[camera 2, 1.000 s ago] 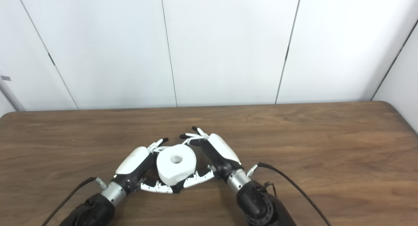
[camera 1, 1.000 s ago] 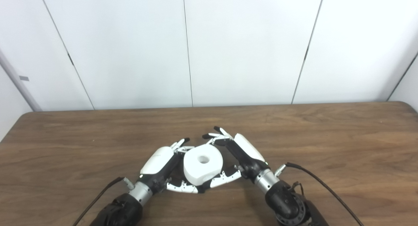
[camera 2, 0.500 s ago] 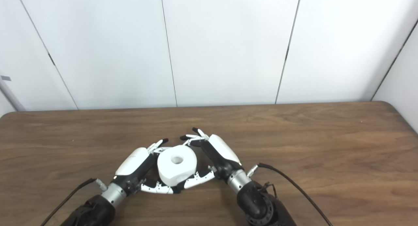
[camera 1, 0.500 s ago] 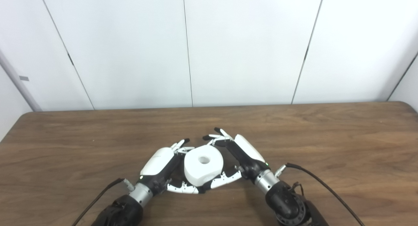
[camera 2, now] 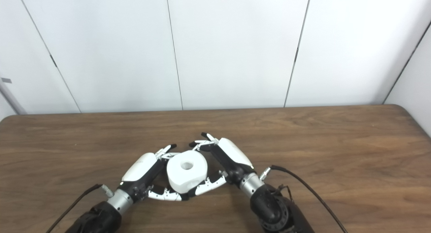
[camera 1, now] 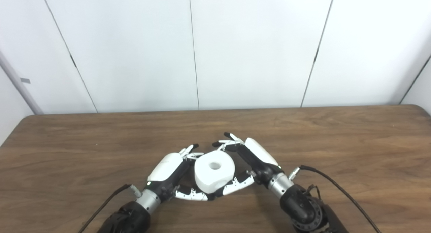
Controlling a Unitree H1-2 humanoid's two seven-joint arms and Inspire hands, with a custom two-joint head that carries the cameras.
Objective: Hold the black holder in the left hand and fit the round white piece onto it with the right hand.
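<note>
Cupping the white piece [camera 1: 214,171] from both sides, the two hands meet near the front edge of the table [camera 1: 353,138], about midway between its left and right edges. The left hand [camera 1: 166,169] lies against the piece's left side with its fingers curled round the far side and its thumb [camera 1: 190,195] reaching under the near side. The right hand [camera 1: 257,155] mirrors it on the right, its fingers [camera 1: 229,142] arched over the far rim and its thumb [camera 1: 237,187] along the near side. Both hands are closed on the piece. The piece is round, with a hole in its top face, which tilts slightly toward the camera. Something dark shows under the piece between the thumbs; whether that is the holder cannot be told. A cable [camera 1: 333,189] trails from the right wrist toward the front edge.
</note>
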